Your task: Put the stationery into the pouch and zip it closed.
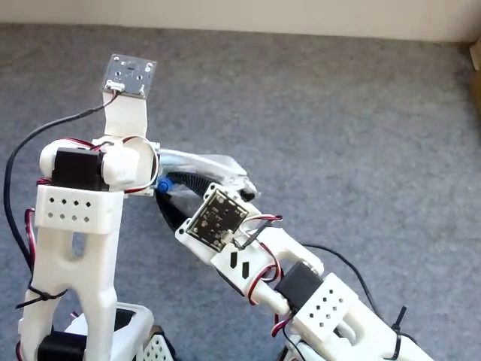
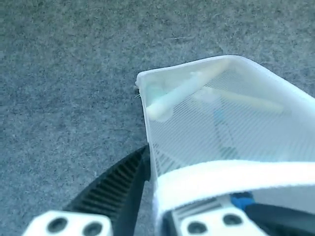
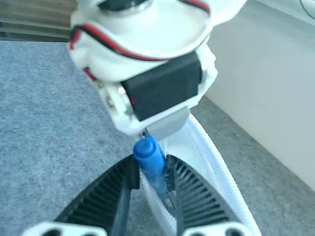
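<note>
A translucent white pouch [image 2: 231,118] lies on the grey carpet with several pale pens [image 2: 172,98] inside it. My left gripper [image 2: 151,166] is shut on the pouch's zip edge, with one black finger [image 2: 123,182] outside the wall. My right gripper [image 3: 150,169] is shut on a blue pen [image 3: 147,153], held tip down at the pouch's white zip opening [image 3: 211,162]. From above, the pouch [image 1: 207,165] sticks out between the two arms, and the blue pen [image 1: 162,184] shows by the right gripper [image 1: 171,197]. The pen's lower end is hidden.
The left arm's wrist body [image 3: 147,64] hangs close over the right gripper. Grey carpet [image 1: 361,128] stretches to the right and back. A pale wall [image 1: 263,15] bounds the far side, with a wooden edge [image 1: 475,71] at the right.
</note>
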Tool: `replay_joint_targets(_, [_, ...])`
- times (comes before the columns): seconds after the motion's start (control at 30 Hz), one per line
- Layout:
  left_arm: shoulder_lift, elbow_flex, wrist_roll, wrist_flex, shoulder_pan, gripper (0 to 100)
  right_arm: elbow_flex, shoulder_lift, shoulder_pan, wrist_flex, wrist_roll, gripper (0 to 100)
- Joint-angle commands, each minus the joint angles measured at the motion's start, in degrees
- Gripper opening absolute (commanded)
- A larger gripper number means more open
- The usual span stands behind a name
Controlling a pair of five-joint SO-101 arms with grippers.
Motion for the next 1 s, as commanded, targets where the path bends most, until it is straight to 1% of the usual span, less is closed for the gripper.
replay_joint_targets(0.0, [-0.84, 0.48, -0.35, 0.26, 0.66, 1, -3.91, -2.59, 1.71, -1.36, 0.18, 0.5])
replay_joint_targets(0.07, [-0.84, 0.13, -0.35, 0.26, -0.75, 1, -3.82, -7.34, 2.51, -1.36, -0.88, 0.5])
replay_joint_targets(0.17, [-0.84, 0.04, 1.67, -0.26, -2.68, 1, -3.21, -15.43, 4.35, -0.75, -6.33, 0.5])
replay_joint_targets(0.27, [-0.84, 0.4, 2.37, -0.97, -3.47, 1, 0.4, -21.67, 6.64, -0.75, -9.41, 0.5])
replay_joint_targets(0.47, [-0.84, 0.31, 2.46, -0.79, -3.56, 1, 3.47, -25.27, 7.43, -0.92, -12.92, 0.5])
replay_joint_targets(0.77, [-0.84, 0.31, 2.46, -0.62, -3.56, 1, 3.82, -25.1, 7.43, -0.48, -13.01, 1.2])
replay_joint_targets(0.83, [-0.84, 0.31, 2.46, -0.62, -3.56, 1, 3.82, -25.1, 7.43, -0.22, -13.01, 5.0])
replay_joint_targets(0.9, [-0.84, 0.31, 2.46, -0.53, -3.56, 1, 3.82, -25.1, 7.43, 1.98, -12.31, 11.7])
replay_joint_targets(0.97, [-0.84, 0.4, 2.46, -0.53, -3.56, 1, 3.74, -25.1, 7.16, 3.91, -7.74, 16.8])
